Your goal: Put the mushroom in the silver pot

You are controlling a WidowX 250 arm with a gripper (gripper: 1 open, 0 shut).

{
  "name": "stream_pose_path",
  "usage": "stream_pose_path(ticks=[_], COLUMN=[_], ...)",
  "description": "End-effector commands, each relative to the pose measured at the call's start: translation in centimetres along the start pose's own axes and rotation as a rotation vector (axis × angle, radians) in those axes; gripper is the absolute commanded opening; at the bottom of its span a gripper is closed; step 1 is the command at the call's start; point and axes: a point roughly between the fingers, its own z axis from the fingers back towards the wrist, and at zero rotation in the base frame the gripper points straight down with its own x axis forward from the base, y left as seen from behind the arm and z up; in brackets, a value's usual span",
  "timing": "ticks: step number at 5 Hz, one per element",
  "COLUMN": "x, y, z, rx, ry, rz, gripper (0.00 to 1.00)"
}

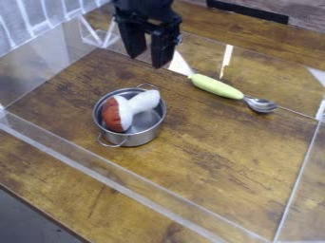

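Observation:
The mushroom [125, 109] lies on its side inside the silver pot [150, 134], red-brown cap to the left and white stem pointing up-right over the rim. The pot stands on the wooden table, left of centre. My gripper [146, 47] hangs well above and behind the pot, near the top of the view. Its black fingers [132, 40] point down with a narrowed gap between them, and nothing is held there.
A metal spoon with a yellow-green handle lies to the right of the pot. Clear acrylic walls [152, 195] fence the wooden table on all sides.

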Motion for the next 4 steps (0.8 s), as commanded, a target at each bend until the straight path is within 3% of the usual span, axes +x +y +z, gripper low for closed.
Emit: stream_pose_path(ticks=[1, 2, 4], x=[-0.37, -1.13, -1.33], y=[1.20, 1.21, 0.27], z=[3.96, 3.24, 3.36], rx=[0.036, 0.051, 0.067], ry=[-0.104, -0.105, -0.125], rz=[0.012, 0.049, 0.058], gripper=[1.00, 1.00, 1.00])
